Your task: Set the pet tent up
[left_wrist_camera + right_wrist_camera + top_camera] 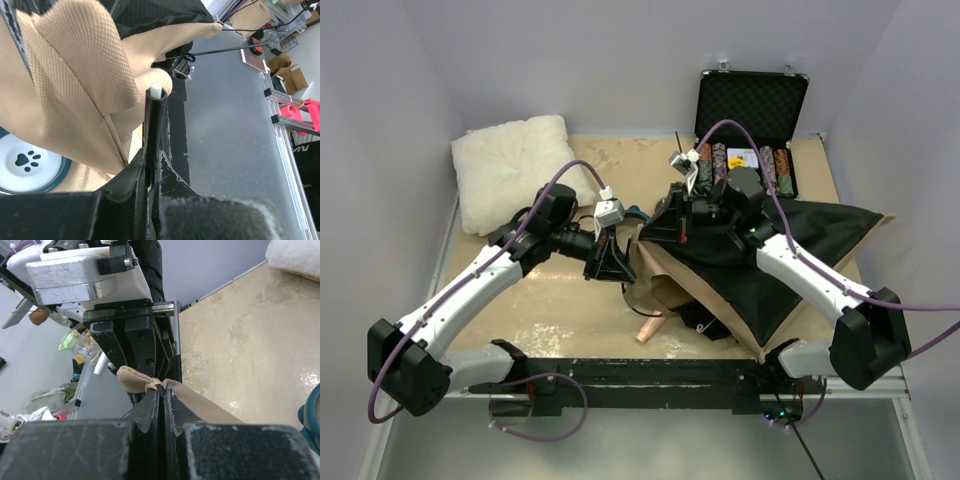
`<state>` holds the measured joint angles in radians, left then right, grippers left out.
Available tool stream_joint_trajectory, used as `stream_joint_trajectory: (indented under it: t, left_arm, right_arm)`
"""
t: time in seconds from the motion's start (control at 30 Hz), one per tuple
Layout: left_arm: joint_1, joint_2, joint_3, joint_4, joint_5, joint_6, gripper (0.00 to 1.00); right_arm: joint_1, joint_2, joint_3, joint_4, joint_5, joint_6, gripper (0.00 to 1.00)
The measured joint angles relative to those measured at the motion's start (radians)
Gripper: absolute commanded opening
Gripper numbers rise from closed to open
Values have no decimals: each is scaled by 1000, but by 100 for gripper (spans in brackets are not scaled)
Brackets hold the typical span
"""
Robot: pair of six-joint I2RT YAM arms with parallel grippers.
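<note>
Two holds suit the seemingly light, limp pet tent point(820, 228): left pincer point(150, 156) clamped on its stiff pole point(153, 117), right pincer point(163, 393) pinching tan fabric point(200, 403).

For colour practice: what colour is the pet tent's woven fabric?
Tan; pet tent shows best from left wrist.
</note>
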<state>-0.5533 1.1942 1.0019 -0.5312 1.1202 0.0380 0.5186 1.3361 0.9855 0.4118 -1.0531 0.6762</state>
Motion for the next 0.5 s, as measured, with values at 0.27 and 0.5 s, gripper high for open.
stream_joint_trajectory:
  t: [0.27, 0.5]
  left_arm:
    - [-8, 6, -15, 19, 1, 0, 0]
    - [-19, 35, -11, 18, 2, 0, 0]
  right_arm:
    - [-8, 2, 16, 23, -16, 42, 0]
    - [-10, 19, 30, 27, -16, 74, 0]
